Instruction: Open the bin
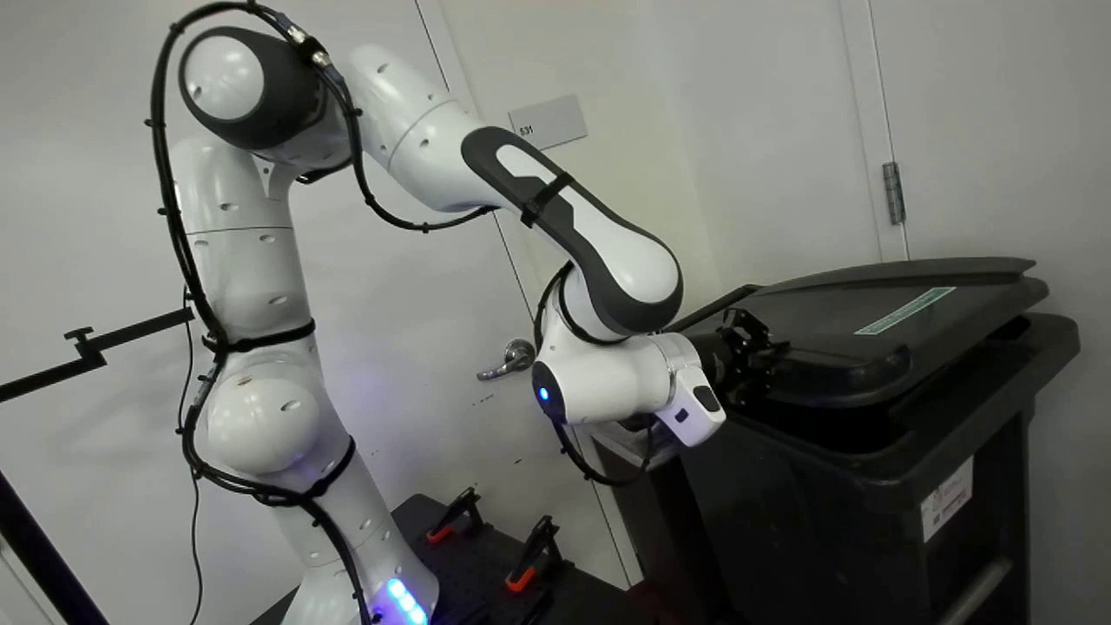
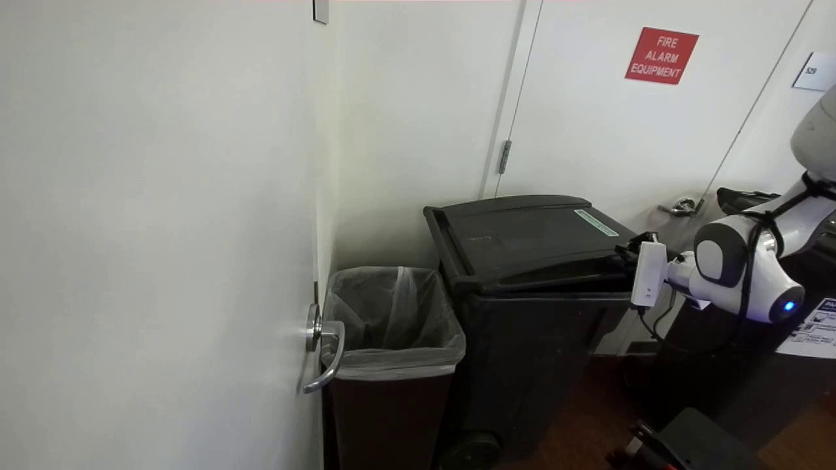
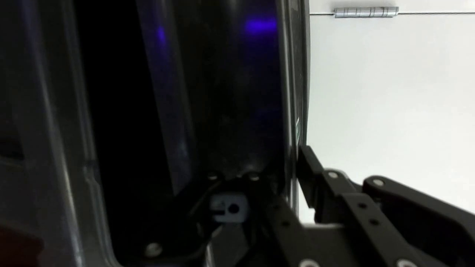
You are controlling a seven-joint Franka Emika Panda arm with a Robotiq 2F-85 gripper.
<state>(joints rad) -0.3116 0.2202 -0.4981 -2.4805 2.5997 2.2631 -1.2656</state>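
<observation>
Gripper (image 3: 282,168) appears closed on the edge of the lid (image 1: 833,325): in the wrist view one finger (image 3: 308,178) lies against the outer face, the other goes in on the dark inner side. Firmness of hold not readable; inner finger mostly lost in shadow.

Bin (image 1: 807,512): black, standing on the floor (image 2: 575,411), one wheel (image 2: 470,452) visible. Lid carries a green-white label strip (image 1: 905,311) and sits tilted, a dark gap between it and the rim (image 1: 981,399) in both exterior views. Lined trash can (image 2: 392,365) just beside the bin; arm (image 2: 725,274) on the opposite side. White door (image 2: 588,130) behind, with red sign (image 2: 662,55).

Step in hand (judged): early lift. Edge taken, lid partly raised, bin not yet open.

Next move (judged): hold the edge and carry it up, then over, along the hinge's arc, turning the wrist to match the tilt. Straight pull likely to slip the lip or drag the bin. Release only once the lid passes upright.
</observation>
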